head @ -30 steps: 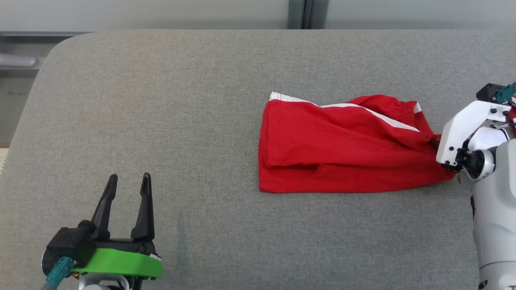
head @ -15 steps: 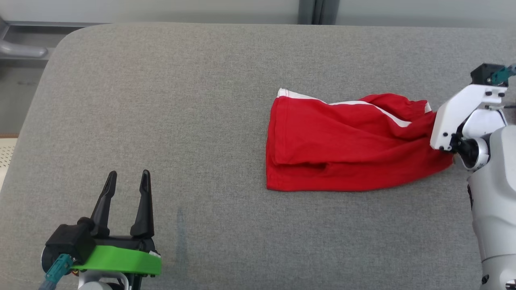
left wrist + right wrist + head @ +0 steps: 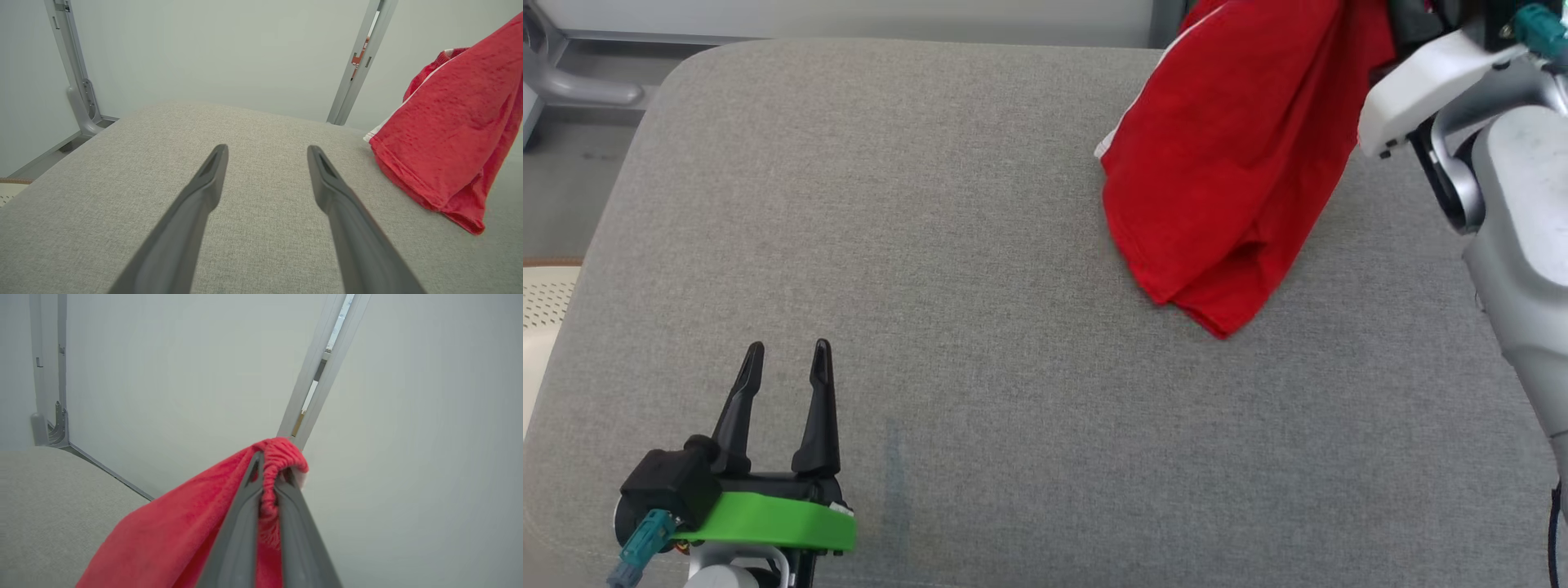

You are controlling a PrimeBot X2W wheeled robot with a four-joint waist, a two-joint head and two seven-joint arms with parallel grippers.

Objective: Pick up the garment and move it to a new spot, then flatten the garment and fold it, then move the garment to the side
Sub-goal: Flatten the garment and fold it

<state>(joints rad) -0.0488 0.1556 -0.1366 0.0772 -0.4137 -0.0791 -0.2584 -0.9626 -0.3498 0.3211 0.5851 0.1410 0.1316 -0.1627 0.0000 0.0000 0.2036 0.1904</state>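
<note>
The left hand [image 3: 788,347] hovers low over the grey bench [image 3: 980,327] at its near left, fingers spread and holding nothing. To the right, the red garment [image 3: 1225,163] hangs with its lower tip touching the bench, its elastic waistband pinched in the clenched right hand [image 3: 270,473].

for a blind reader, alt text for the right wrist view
The right pincer is shut on the gathered edge of a red garment, which drapes down to the left over a grey padded surface, pale wall behind.
</note>
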